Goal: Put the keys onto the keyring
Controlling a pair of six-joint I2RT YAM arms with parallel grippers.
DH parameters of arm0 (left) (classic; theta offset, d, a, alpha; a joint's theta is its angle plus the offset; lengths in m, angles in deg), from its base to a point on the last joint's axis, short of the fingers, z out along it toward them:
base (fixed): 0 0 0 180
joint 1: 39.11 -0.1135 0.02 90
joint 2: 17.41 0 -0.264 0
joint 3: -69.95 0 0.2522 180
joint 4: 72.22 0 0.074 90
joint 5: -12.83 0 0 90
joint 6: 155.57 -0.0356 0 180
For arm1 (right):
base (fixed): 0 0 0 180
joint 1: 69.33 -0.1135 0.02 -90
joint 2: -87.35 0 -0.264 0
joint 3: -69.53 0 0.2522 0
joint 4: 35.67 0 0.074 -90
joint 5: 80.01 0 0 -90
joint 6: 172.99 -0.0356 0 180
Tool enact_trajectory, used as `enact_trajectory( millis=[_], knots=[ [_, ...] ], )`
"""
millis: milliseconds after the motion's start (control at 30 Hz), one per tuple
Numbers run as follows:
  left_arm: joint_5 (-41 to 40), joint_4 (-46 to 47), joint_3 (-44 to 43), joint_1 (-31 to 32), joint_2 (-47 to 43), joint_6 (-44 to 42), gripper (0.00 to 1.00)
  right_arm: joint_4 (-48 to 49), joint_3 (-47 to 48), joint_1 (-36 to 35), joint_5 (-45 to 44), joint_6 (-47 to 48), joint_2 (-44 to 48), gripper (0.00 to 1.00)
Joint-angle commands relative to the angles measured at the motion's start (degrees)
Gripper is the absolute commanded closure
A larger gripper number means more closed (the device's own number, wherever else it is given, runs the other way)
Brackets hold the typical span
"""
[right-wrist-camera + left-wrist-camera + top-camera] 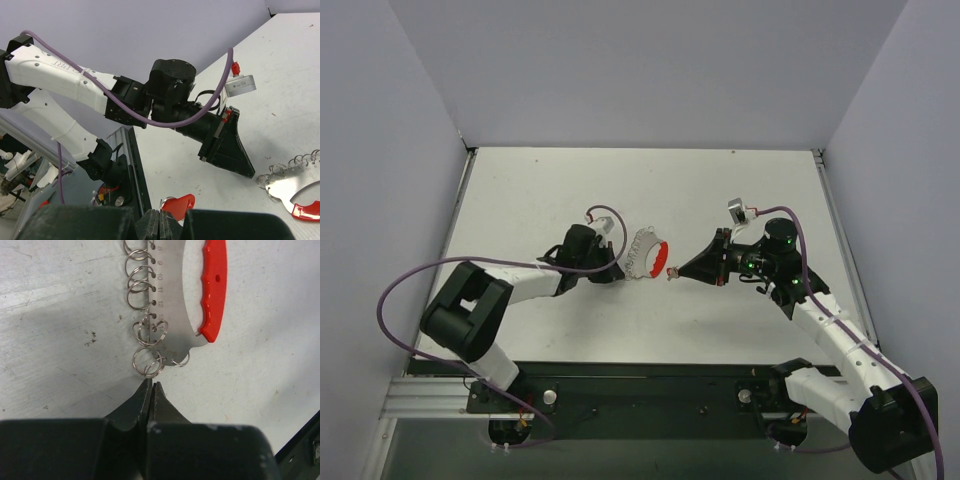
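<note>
The keyring (646, 256) lies mid-table. It is a flat silver hoop with numbered holes (172, 305), a red arc (215, 285) and several small wire rings (147, 362) along its edge. My left gripper (151, 385) is shut, its tips right at the lowest wire ring, with nothing visibly between them. In the overhead view it (619, 270) sits at the hoop's left side. My right gripper (160, 221) is shut on the keys' one visible piece, a small key with a red head (178, 206). That key (671, 272) hangs just right of the hoop's red arc, at the right gripper's (678, 272) tips.
In the right wrist view the left arm's black gripper (227, 147) points at the keyring (295, 185). A purple cable (400, 300) loops off the left arm. The black base rail (640, 385) runs along the near edge. Walls enclose the table on three sides.
</note>
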Motion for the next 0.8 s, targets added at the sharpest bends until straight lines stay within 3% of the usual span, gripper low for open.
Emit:
enact_trajectory(
  millis=[0, 100, 133, 167, 267, 767],
  knots=[
    [2.74, 6.66, 0.47, -0.09, -4.50, -0.58, 1.00, 2.35, 0.29, 0.36, 1.56, 1.61, 0.72, 1.00],
    [2.92, 6.39, 0.47, -0.09, -5.03, -1.19, 1.00, 2.35, 0.29, 0.35, 1.47, 1.61, 0.81, 1.00],
    [2.83, 6.13, 0.47, -0.09, -5.03, -1.28, 0.79, 2.35, 0.29, 0.35, 1.55, 1.61, 0.90, 1.00],
    [2.83, 5.69, 0.38, -0.18, -4.68, -1.72, 0.66, 2.35, 0.29, 0.35, 1.56, 1.61, 0.90, 1.00],
    [2.75, 4.99, -0.23, -0.18, -3.63, -2.86, 0.53, 2.26, 0.11, 0.35, 1.56, 1.61, 1.08, 1.00],
    [3.62, 4.98, -4.36, 0.70, 4.72, -6.11, 0.53, 1.82, 0.03, 0.44, 1.47, 1.79, 1.78, 1.00]
  ],
)
